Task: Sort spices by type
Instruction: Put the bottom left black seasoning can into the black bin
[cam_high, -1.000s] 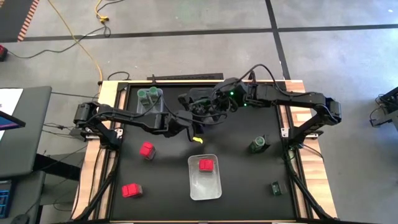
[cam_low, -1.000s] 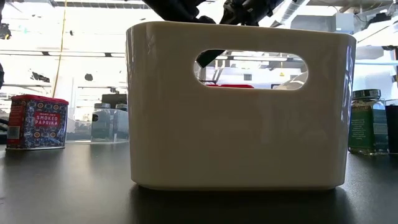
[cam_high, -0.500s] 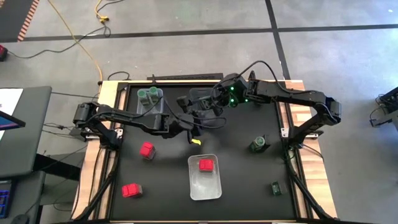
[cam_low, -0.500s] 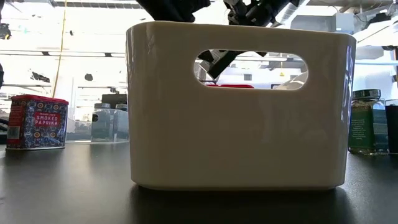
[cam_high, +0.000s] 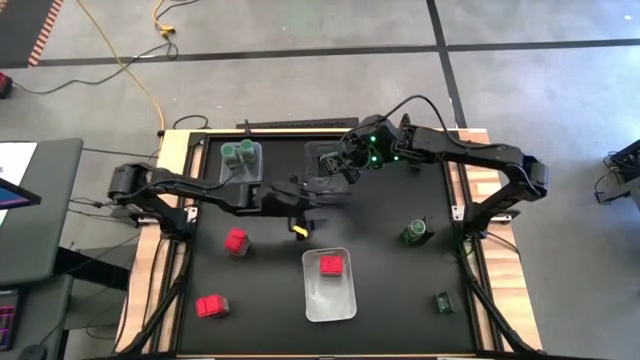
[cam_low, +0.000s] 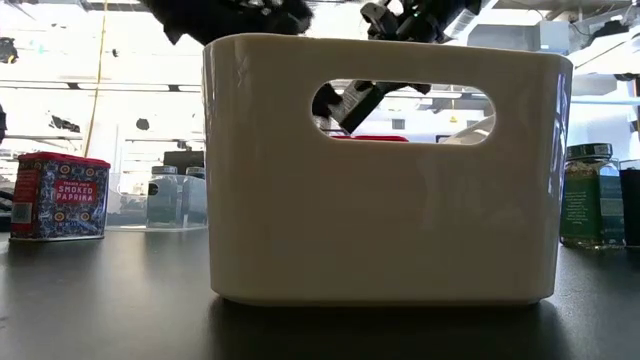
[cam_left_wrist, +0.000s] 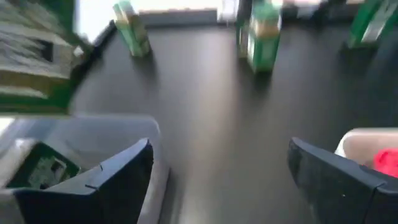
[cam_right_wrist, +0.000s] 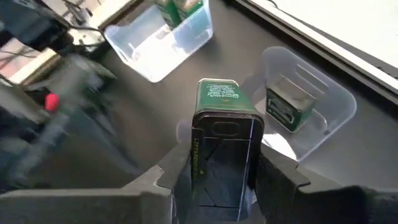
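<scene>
- The right gripper (cam_right_wrist: 221, 186) has its fingers (cam_right_wrist: 280, 177) clenched on a dark green spice tin (cam_right_wrist: 222, 146), a rectangular metal box with rounded corners, a pressed lid and a green printed label on its upper face.
- From above, that gripper (cam_high: 335, 167) hangs over the clear bin at the tabletop's back middle (cam_high: 312, 150); a second dark green tin (cam_right_wrist: 287, 107) already stands inside this bin, upright against its translucent wall.
- The left gripper (cam_high: 300, 215) sits just in front of that bin, over bare tabletop, with its fingers (cam_left_wrist: 118, 177) spread wide and nothing between them.
- Another clear bin at the back left (cam_high: 240, 165) holds two round green-lidded jars (cam_high: 241, 150), side by side.
- The white bin near the front (cam_high: 329, 290) is smooth, glossy plastic with rounded corners and an oval handle slot; one red packet (cam_high: 331, 265) lies in it.
- Two more red paprika packets rest on the matte black tabletop (cam_high: 390, 280) at the left, one (cam_high: 236, 241) nearer the middle and one (cam_high: 211, 306) near the front edge.
- A green-lidded glass jar (cam_high: 417, 232) stands at the right, and a small dark box (cam_high: 443, 301) lies well in front of it.
</scene>
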